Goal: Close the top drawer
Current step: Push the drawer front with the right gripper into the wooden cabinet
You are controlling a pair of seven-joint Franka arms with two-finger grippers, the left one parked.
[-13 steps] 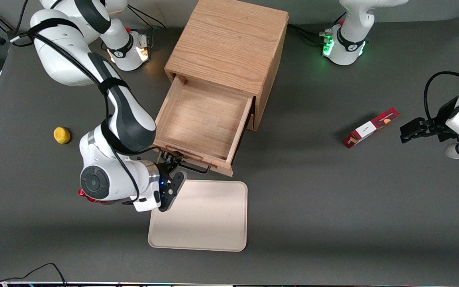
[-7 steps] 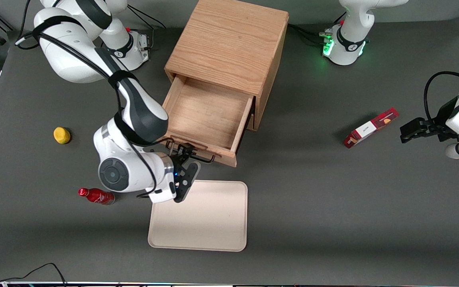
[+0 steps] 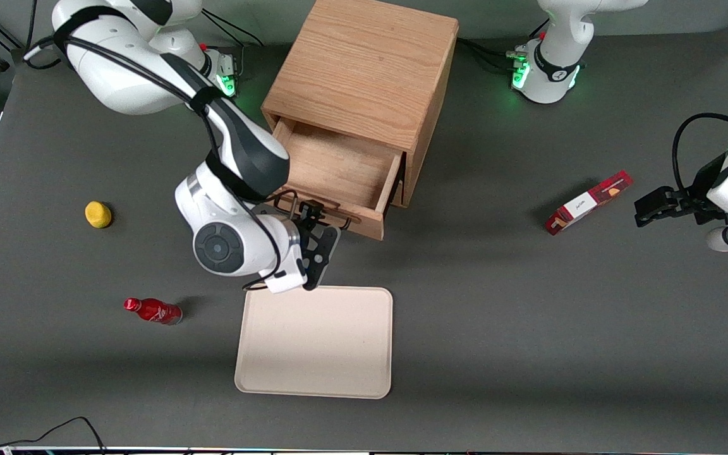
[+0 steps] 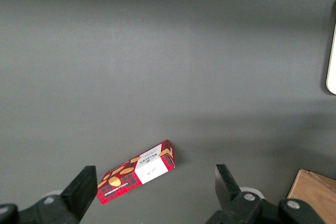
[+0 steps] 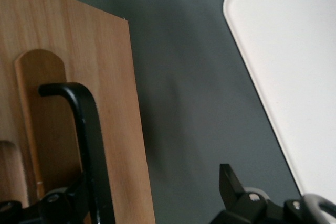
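Note:
The oak cabinet (image 3: pixel 364 69) stands at the table's middle. Its top drawer (image 3: pixel 339 167) is partly pulled out toward the front camera, and its inside is bare. My right gripper (image 3: pixel 311 215) is at the drawer's front panel (image 3: pixel 354 222), nearer the camera than it, by the thin black bar handle (image 3: pixel 342 221). In the right wrist view the gripper (image 5: pixel 147 192) is open. One finger is against the front panel (image 5: pixel 68 51) beside the handle (image 5: pixel 89 129), and the other finger (image 5: pixel 231 182) is over the grey table. The lower drawer is hidden.
A cream tray (image 3: pixel 316 341) lies just nearer the camera than the gripper; its edge shows in the right wrist view (image 5: pixel 294 66). A red bottle (image 3: pixel 152 310) and a yellow ball (image 3: pixel 98 214) lie toward the working arm's end. A red box (image 3: pixel 588 202) lies toward the parked arm's end.
The drawer has slid farther into the cabinet, with my gripper moving along at its front panel, away from the camera. The arm has moved off the red bottle, which now shows.

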